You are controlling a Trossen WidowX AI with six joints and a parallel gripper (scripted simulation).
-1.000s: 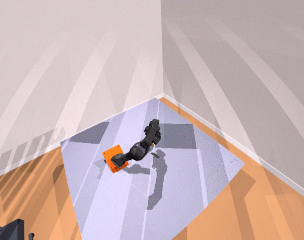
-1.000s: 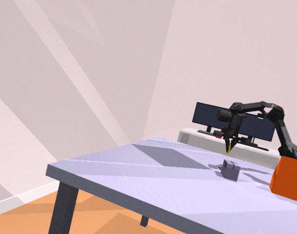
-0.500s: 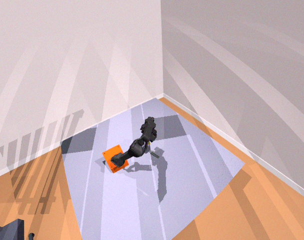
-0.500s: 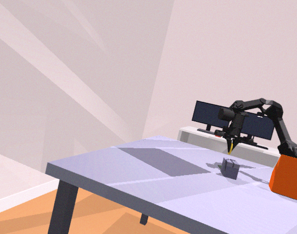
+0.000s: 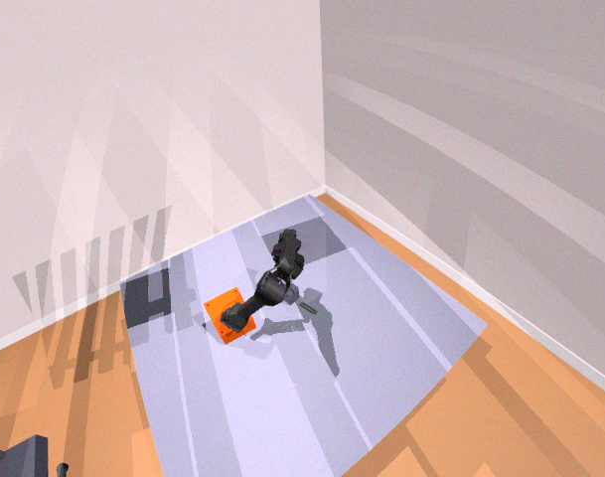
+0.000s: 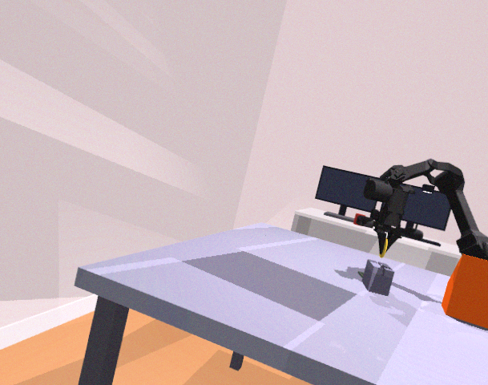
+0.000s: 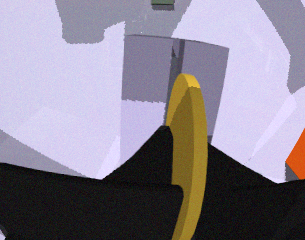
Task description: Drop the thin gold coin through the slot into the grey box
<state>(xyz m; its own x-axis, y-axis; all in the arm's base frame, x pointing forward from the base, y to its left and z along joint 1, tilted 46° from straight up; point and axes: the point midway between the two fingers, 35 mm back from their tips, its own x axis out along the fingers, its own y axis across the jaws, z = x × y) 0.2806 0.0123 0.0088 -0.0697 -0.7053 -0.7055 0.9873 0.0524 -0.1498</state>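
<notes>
My gripper (image 6: 383, 253) is shut on the gold coin (image 6: 386, 245) (image 7: 199, 145), which stands on edge between the fingertips. Coin and fingertips are above the grey box (image 6: 378, 278) (image 7: 146, 67) (image 5: 291, 293), with a gap between coin and lid in the exterior view. In the wrist view the slot (image 7: 177, 62) runs up the lid, and the coin's far end overlaps the slot's line; the near part of the slot is hidden. The dark-green holder (image 5: 308, 308) (image 6: 360, 273) (image 7: 162, 2) is empty and lies just beyond the box. The arm hides the fingertips in the top view.
The arm's orange base (image 5: 230, 295) (image 6: 471, 289) stands on the table (image 5: 271, 410) (image 6: 219, 298), on the other side of the box from the holder. Two monitors (image 6: 343, 190) stand on a white cabinet behind the table. Shadows of the arm fall around the box and holder.
</notes>
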